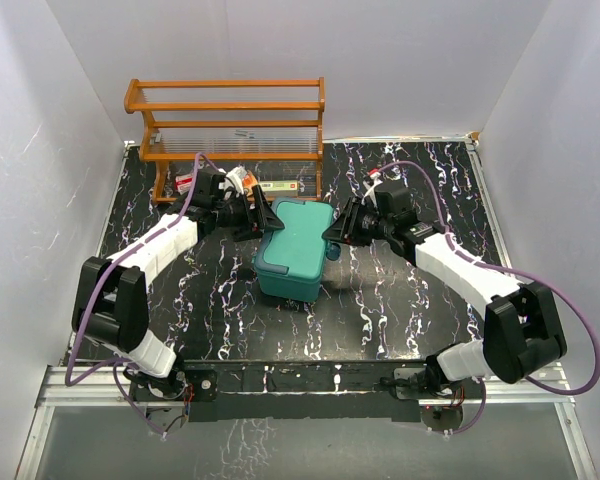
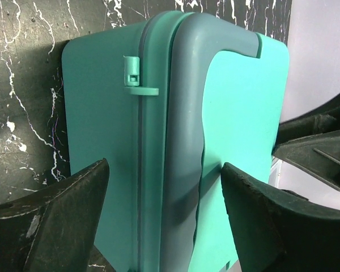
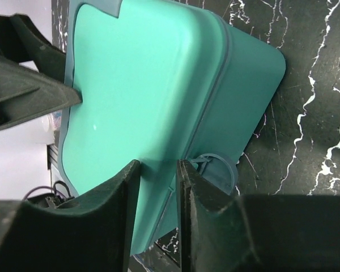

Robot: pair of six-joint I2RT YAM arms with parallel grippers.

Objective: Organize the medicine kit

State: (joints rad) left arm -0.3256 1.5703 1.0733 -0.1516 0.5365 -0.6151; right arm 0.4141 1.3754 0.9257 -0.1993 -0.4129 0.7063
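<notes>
Black left fingers (image 2: 45, 221) stand wide apart with one long edge of the teal medicine kit (image 2: 158, 141) between them, one finger by its side and one on its lid, and I cannot tell if they squeeze it. Right fingers (image 3: 209, 226) are almost closed and pinch the rim of the kit on its other side. From above, the kit is shut and lies in the middle of the black marbled surface (image 1: 400, 300) between the two arms, just in front of the orange wooden rack (image 1: 230, 105).
</notes>
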